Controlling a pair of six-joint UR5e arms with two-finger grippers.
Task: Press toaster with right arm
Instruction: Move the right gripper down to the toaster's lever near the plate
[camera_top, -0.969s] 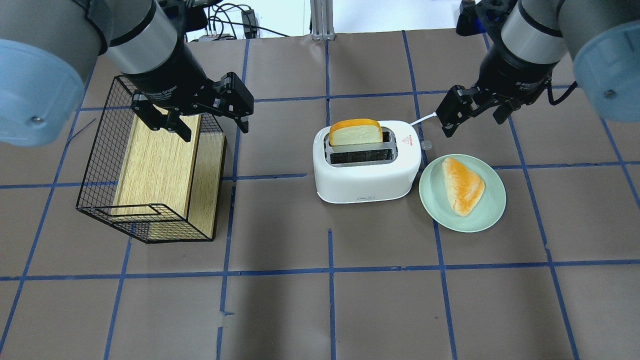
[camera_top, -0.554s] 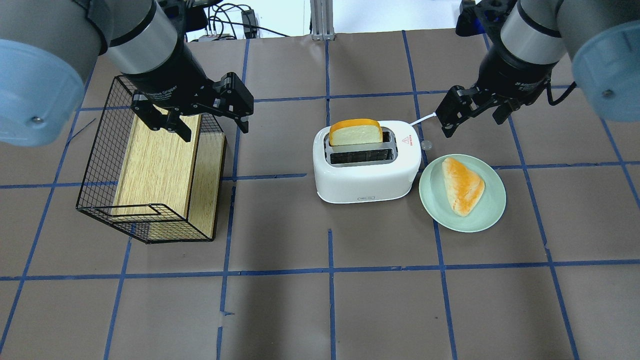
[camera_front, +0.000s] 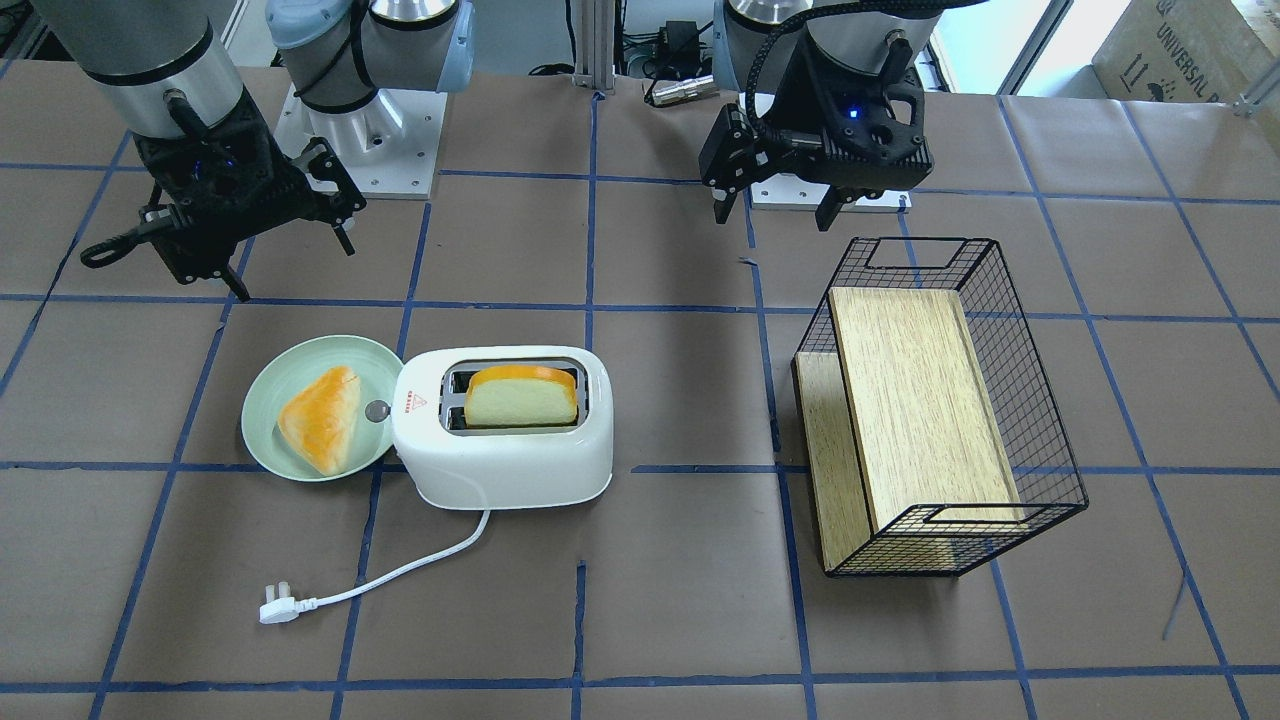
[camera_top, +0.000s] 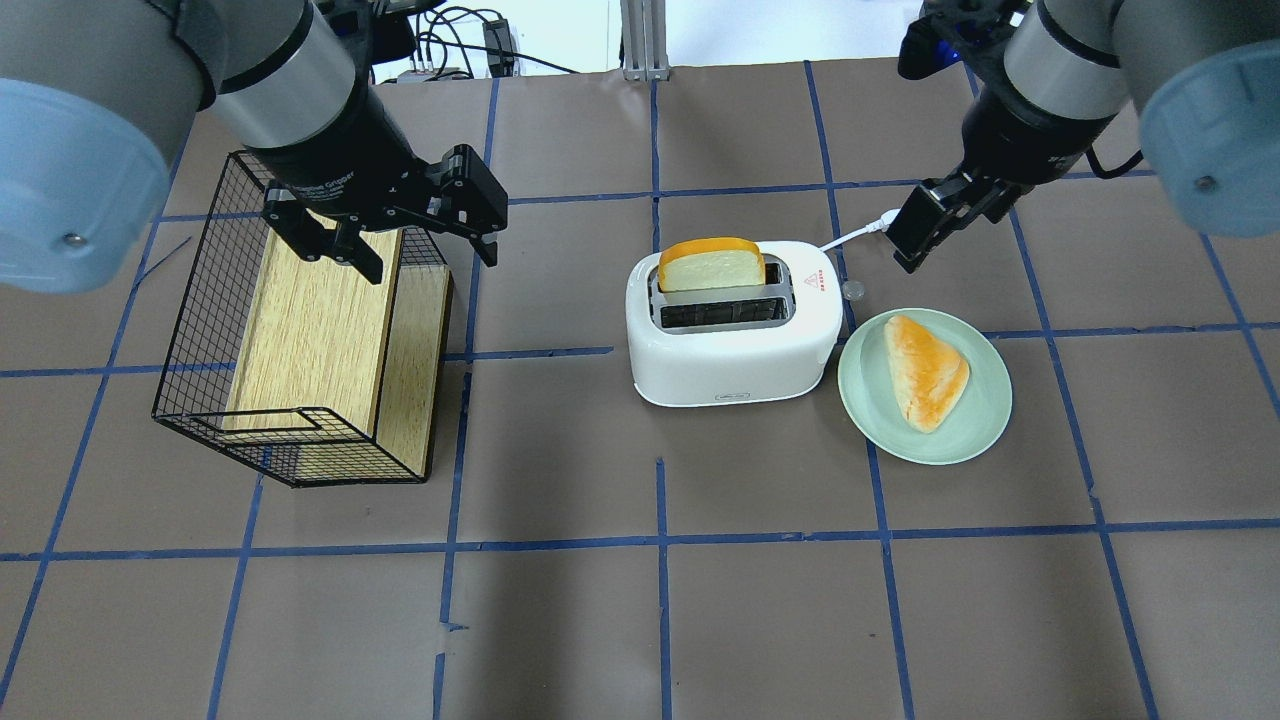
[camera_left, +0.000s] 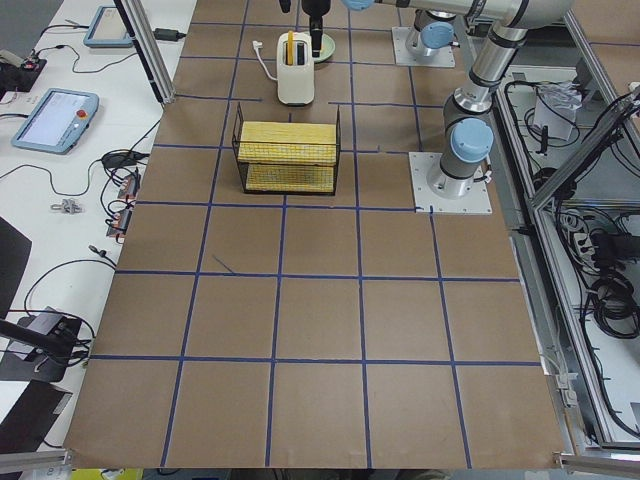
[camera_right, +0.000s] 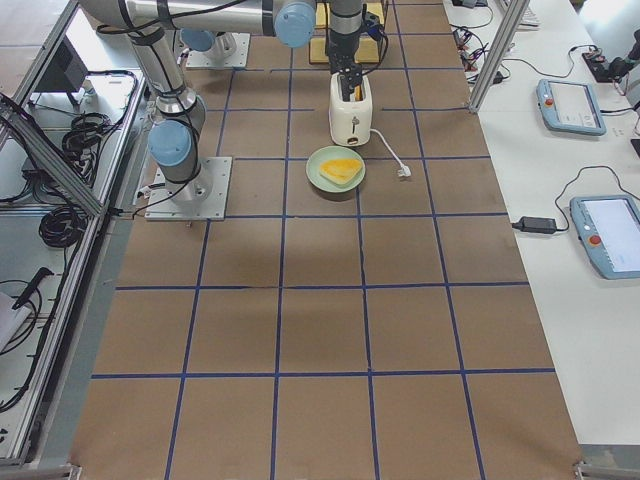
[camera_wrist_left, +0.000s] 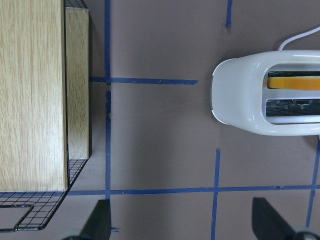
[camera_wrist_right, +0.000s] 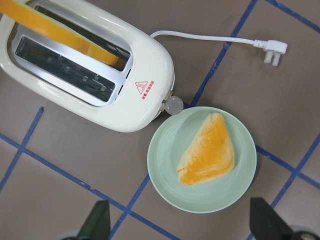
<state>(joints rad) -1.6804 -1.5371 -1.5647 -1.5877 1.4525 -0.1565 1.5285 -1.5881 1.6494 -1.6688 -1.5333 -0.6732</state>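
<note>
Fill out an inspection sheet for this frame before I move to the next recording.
Surface: brown paper table with a blue tape grid.
Job's things: toaster upright, bread slice standing high in one slot, other slot empty; side knob untouched.
Clutter: green plate with a bread piece, beside the toaster; wire basket with wooden boards inside.
Hands: right hand open, raised over the plate and toaster end, touching nothing; left hand open, raised between basket and toaster.
Cables: toaster cord on the table, plug unplugged; braided cable on the left arm.
Surroundings: tablets on side benches.
</note>
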